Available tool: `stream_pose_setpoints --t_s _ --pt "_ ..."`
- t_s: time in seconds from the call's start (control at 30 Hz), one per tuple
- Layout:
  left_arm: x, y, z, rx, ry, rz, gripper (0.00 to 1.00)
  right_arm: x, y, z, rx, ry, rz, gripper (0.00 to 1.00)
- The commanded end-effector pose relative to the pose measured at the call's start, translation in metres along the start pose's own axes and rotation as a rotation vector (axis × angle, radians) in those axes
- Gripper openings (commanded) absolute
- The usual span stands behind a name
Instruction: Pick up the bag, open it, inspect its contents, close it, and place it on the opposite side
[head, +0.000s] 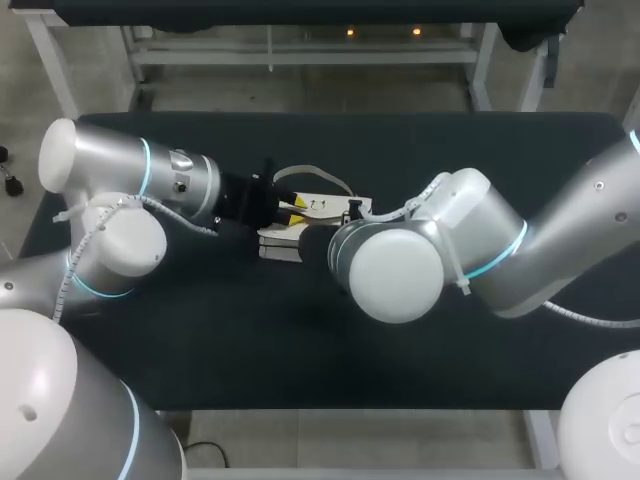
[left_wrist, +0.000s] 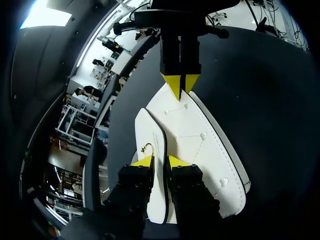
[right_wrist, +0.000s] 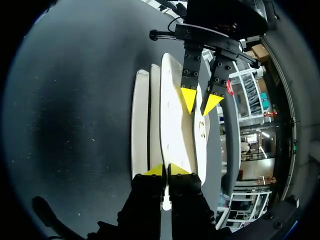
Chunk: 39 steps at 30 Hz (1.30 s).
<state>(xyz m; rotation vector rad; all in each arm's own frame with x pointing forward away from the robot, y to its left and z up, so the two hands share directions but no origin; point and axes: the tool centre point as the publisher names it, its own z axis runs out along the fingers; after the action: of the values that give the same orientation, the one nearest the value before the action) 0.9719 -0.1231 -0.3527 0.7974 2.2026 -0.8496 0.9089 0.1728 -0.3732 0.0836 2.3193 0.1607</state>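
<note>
Left fingers (left_wrist: 144, 161) partly open around the flap, right fingers (right_wrist: 156, 170) narrow, tight on opposite end of white bag (left_wrist: 200, 145).

White bag (right_wrist: 172, 125) in right end effector (right_wrist: 166, 171)

You've got soft, even overhead light in the head view: the black table (head: 300, 340) swallows shadow, and your right arm (head: 395, 275) glares white. Both wrist views bend hard toward their dark rims, and the white bag (left_wrist: 200, 150) reads bright.
</note>
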Motion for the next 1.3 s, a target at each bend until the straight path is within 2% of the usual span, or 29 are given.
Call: stream_pose_setpoints --t_s 0.03,0.23,0.47,0.67,0.7,0.73,0.77,0.9,0.97,1.0,1.03,1.07,1.3 --pt "0.003 0.003 0.002 0.005 0.002 0.010 0.00 0.005 -0.003 0.002 -0.014 -0.025 0.000 0.00" --pt "0.008 0.010 -0.004 -0.005 0.011 0.002 0.00 0.005 -0.003 0.002 -0.014 -0.025 0.000 0.00" --pt "0.004 -0.001 0.008 0.037 0.014 0.026 0.00 0.005 -0.003 0.002 -0.014 -0.025 0.000 0.00" --pt "0.005 0.001 0.003 0.031 0.013 0.023 0.02 0.005 -0.003 0.002 -0.014 -0.025 0.000 0.00" --pt "0.004 0.001 0.001 0.030 0.009 0.020 0.48 0.005 -0.003 0.002 -0.014 -0.025 0.000 0.00" --pt "0.004 0.001 -0.001 0.026 0.005 0.020 0.81 0.005 -0.003 0.002 -0.014 -0.025 0.000 0.00" --pt "0.004 0.001 -0.003 0.023 0.000 0.018 1.00 0.005 -0.003 0.002 -0.014 -0.025 0.000 0.00" --pt "0.000 -0.003 -0.012 0.012 -0.016 0.021 1.00 0.004 -0.002 0.000 -0.019 -0.024 0.001 0.00" --pt "-0.001 -0.007 -0.016 0.009 -0.022 0.025 1.00 0.002 -0.002 -0.002 -0.020 -0.019 0.000 0.17" --pt "-0.002 -0.008 -0.019 0.010 -0.024 0.027 1.00 0.002 -0.001 -0.003 -0.026 -0.011 -0.002 0.42" --pt "-0.003 -0.010 -0.021 0.005 -0.027 0.034 1.00 0.001 -0.001 -0.005 -0.027 -0.004 -0.006 0.77" --pt "-0.003 -0.011 -0.023 0.002 -0.028 0.034 1.00 0.000 -0.001 -0.007 -0.026 0.001 -0.010 1.00" --pt "-0.009 -0.015 -0.042 -0.019 -0.041 0.001 1.00 -0.012 -0.004 -0.028 -0.056 0.040 0.001 1.00"
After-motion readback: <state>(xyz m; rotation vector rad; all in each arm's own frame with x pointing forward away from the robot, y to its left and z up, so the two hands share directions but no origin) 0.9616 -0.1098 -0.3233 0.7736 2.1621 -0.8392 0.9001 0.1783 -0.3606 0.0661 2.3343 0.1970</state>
